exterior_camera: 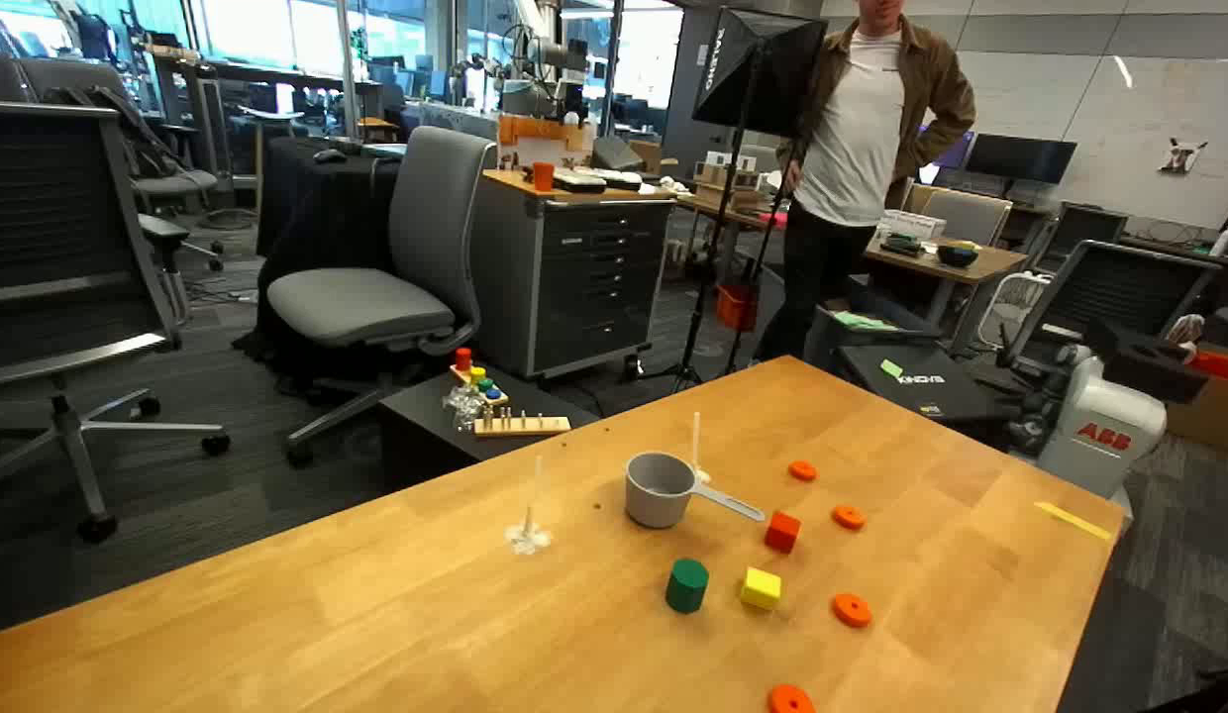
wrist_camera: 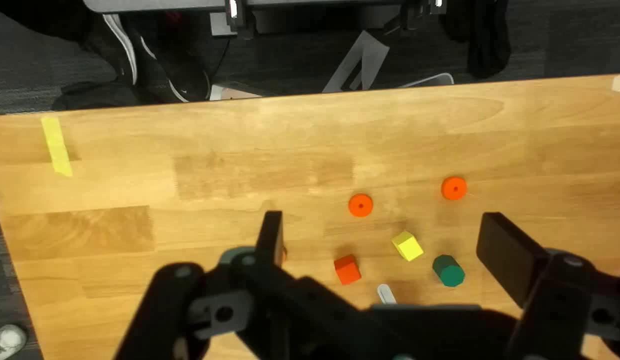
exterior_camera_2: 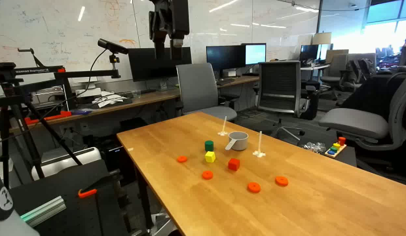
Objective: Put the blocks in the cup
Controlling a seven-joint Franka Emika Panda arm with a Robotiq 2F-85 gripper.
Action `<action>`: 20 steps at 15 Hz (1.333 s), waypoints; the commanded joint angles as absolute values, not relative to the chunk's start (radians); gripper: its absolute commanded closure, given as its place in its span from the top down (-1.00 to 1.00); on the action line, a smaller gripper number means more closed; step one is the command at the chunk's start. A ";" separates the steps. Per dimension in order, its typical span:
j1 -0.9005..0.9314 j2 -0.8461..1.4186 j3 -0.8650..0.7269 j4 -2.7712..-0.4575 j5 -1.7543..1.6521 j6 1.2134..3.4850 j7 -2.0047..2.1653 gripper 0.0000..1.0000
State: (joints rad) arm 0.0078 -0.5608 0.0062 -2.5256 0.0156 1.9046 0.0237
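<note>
- Gripper (exterior_camera_2: 168, 53) hangs high above the table (exterior_camera: 357, 594), fingers (wrist_camera: 510, 260) wide apart.
- Cup (exterior_camera: 659, 498) stands upright on the table, handle (exterior_camera: 730, 502) toward four o'clock in an exterior view; hours below are from the cup, same view.
- Green block (exterior_camera: 686, 586): six o'clock, near.
- Yellow block (exterior_camera: 761, 590): between four and five.
- Red block (exterior_camera: 782, 533): four, near the handle's tip.
- Four orange discs (exterior_camera: 852, 610): spread from three to five.
- Two pale stands (exterior_camera: 528, 538): one between eight and nine, one near two.
- Blocks and discs all sit on the table.
</note>
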 commanded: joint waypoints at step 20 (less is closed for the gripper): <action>-0.002 -0.560 0.005 -2.524 0.016 1.903 0.030 1.00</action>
